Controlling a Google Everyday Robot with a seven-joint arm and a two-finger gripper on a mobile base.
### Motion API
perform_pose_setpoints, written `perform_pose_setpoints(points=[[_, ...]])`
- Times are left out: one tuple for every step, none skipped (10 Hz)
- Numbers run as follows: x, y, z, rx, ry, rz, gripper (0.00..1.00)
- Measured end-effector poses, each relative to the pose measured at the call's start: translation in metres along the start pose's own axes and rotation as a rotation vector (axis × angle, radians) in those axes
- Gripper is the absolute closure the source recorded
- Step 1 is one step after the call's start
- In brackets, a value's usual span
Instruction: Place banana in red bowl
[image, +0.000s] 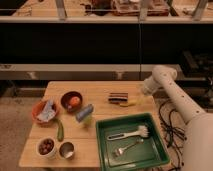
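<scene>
The banana is small and yellow and lies on the wooden table, right of centre, just in front of a dark flat object. The red bowl is bright orange-red and sits at the table's left edge with a pale blue crumpled item in it. My gripper hangs at the end of the white arm that reaches in from the right. It is just right of the banana's right end and low over the table.
A darker maroon bowl holds an orange. A blue can lies on its side mid-table. A long green vegetable, a white cup and a metal cup sit front left. A green tray with a brush and a fork is front right.
</scene>
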Motion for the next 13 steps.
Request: perform_pose_setpoints(points=[[0.001, 0.004, 0.006, -0.012, 0.0, 0.0, 0.2], [0.002, 0.006, 0.012, -0.022, 0.0, 0.001, 0.21], [0.002, 0.008, 0.017, -0.033, 0.0, 0.001, 0.28], [0.003, 0.009, 0.02, -0.043, 0.0, 0.002, 0.38], [0.004, 0.01, 0.024, -0.057, 0.0, 0.005, 0.5], [0.004, 0.011, 0.026, -0.068, 0.001, 0.006, 0.58], [0.004, 0.011, 0.027, -0.079, 0.004, 0.006, 0.67], [0.003, 0.011, 0.028, -0.09, 0.01, 0.005, 0.8], [0.003, 0.011, 0.029, -0.096, 0.013, 0.008, 0.88], [0.003, 0.011, 0.028, -0.099, 0.015, 0.01, 0.94], [0.002, 0.011, 0.025, -0.098, 0.019, 0.014, 0.96], [0.001, 0.008, 0.016, -0.077, 0.022, 0.022, 0.96], [-0.001, 0.006, 0.001, -0.048, 0.024, 0.028, 0.96]])
